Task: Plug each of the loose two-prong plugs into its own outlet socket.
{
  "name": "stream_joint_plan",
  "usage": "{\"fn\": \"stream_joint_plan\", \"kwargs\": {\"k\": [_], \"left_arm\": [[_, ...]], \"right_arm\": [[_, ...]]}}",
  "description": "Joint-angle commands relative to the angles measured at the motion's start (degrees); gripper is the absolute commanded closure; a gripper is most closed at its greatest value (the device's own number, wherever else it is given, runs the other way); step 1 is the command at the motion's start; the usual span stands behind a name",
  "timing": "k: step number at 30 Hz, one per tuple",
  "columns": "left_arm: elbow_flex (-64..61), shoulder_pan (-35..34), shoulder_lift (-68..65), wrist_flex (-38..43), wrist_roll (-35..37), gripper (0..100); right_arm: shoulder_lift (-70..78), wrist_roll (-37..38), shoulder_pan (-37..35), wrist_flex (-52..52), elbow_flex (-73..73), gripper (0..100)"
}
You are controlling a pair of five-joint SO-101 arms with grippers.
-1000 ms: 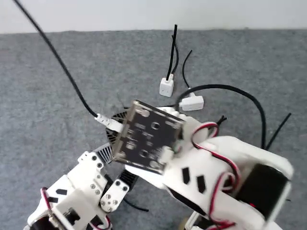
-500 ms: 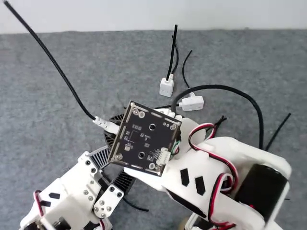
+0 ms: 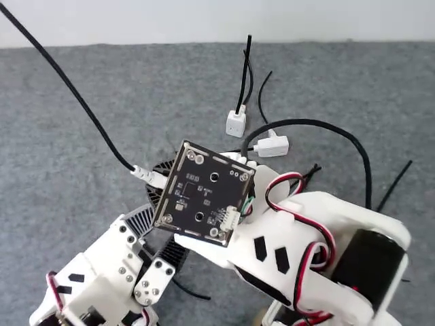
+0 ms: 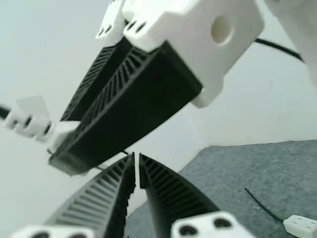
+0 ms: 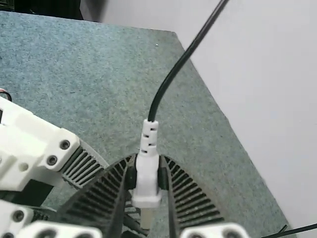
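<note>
**Right gripper and plug.** The right gripper (image 5: 147,166) pinched a white two-prong plug (image 5: 146,184) between its black ribbed fingers (image 5: 106,198). The plug's thin black cable (image 5: 179,67) ran away past the fingertips. In the high view the plug (image 3: 151,176) showed just beside the black square circuit board (image 3: 204,193) on the right arm's wrist, over the grey carpeted table (image 3: 81,122).

**Left gripper.** The left gripper (image 4: 136,159) lay close beneath the right one. Its two ribbed fingers were pressed almost together, with only a thin slit between them and nothing in it.

**Sockets.** Farther back on the table, a small white cube-shaped socket (image 3: 236,123) and a white oblong connector (image 3: 272,145) rested near each other without touching. Each was on its own black lead, and both were well apart from the held plug.
</note>
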State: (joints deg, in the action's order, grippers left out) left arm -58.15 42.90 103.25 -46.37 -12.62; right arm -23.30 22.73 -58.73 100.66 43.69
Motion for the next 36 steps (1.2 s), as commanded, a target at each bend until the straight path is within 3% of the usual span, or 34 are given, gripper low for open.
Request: {"fn": "stream_joint_plan", "kwargs": {"k": [1,17,20,28,36], "left_arm": [[-0.04,-2.81,-0.35,-0.09,-0.09,99],[-3.21,-7.12,-0.35,-0.62,0.00,99],[-2.77,-6.86,-0.26,-2.29,3.69,99],[2.51,5.36,1.14,-10.11,-0.44,99],[4.88,5.71,1.14,-10.20,-1.23,99]], "right_arm": [[-0.57,-0.70,-0.66,2.33,0.26,99.1],[-0.57,-0.70,-0.66,2.42,0.26,99.1],[-0.31,-0.70,-0.57,2.42,0.26,99.1],[0.13,-0.44,-0.57,2.33,0.18,99.1],[-0.48,-0.44,-0.66,2.24,-4.40,99.1]]}}
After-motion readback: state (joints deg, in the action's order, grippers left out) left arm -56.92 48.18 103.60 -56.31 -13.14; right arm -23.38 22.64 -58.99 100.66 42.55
